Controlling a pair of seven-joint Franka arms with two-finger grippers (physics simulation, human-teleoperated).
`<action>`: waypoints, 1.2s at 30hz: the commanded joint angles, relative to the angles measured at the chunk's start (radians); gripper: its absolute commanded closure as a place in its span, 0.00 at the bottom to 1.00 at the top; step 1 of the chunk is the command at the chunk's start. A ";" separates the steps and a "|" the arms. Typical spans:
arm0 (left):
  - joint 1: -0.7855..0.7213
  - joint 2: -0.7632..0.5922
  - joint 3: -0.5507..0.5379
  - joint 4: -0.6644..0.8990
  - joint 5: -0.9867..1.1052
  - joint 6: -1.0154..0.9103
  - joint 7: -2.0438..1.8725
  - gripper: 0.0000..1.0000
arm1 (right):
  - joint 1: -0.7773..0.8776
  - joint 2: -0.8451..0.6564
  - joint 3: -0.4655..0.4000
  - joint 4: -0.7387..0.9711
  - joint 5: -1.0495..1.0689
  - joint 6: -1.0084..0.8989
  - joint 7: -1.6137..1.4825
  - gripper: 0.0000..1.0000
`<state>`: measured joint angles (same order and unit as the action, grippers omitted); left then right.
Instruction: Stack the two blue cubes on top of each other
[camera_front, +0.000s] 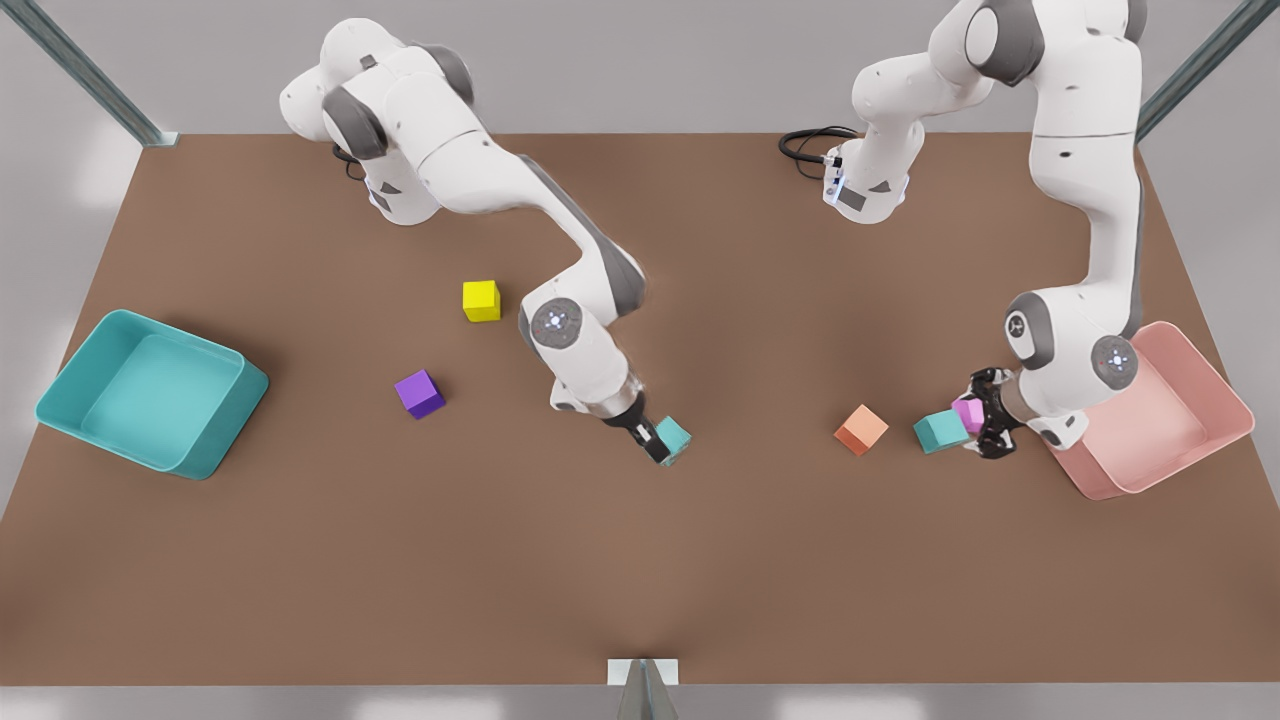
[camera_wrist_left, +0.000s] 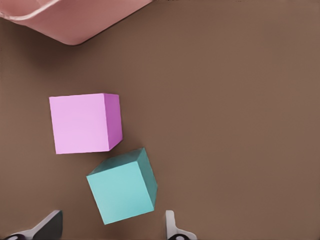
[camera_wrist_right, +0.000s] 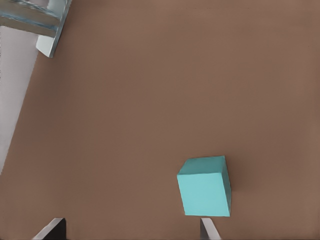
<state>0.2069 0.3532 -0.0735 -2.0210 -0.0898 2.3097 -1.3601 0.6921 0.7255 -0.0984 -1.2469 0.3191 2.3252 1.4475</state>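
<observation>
One blue cube (camera_front: 940, 430) lies on the brown table at the front view's right, touching a pink cube (camera_front: 968, 412). My left gripper (camera_front: 985, 415) hovers low beside these two. In the left wrist view its fingers (camera_wrist_left: 50, 226) are open and wide apart, with the blue cube (camera_wrist_left: 122, 186) just ahead of them and turned at an angle. The other blue cube (camera_front: 675, 438) rests near the table's middle. My right gripper (camera_front: 655, 440) is down beside it, open, and the cube (camera_wrist_right: 205, 192) sits close to one fingertip (camera_wrist_right: 210, 229), not between the two.
A pink bin (camera_front: 1160, 420) stands right beside the left gripper. An orange cube (camera_front: 861, 429) lies between the two blue cubes. A purple cube (camera_front: 419, 393), a yellow cube (camera_front: 481, 300) and a large teal bin (camera_front: 150, 390) are on the front view's left.
</observation>
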 joint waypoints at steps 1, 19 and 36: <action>0.000 0.004 0.000 -0.007 0.001 0.091 -0.814 0.00 | -0.087 -0.049 -0.001 0.004 -0.012 -0.364 -0.272 0.00; -0.018 0.064 -0.002 -0.024 0.007 0.091 -0.769 0.00 | -0.434 -0.660 -0.037 -0.299 -0.338 -0.750 -1.624 0.00; -0.017 0.158 0.000 -0.019 0.007 0.109 -0.682 0.00 | -0.434 -0.635 -0.043 -0.309 -0.339 -0.754 -1.613 0.00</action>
<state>0.1904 0.5059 -0.0736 -2.0407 -0.0820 2.4133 -2.0003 0.2551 0.0915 -0.1399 -1.5555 -0.0200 1.5741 0.0841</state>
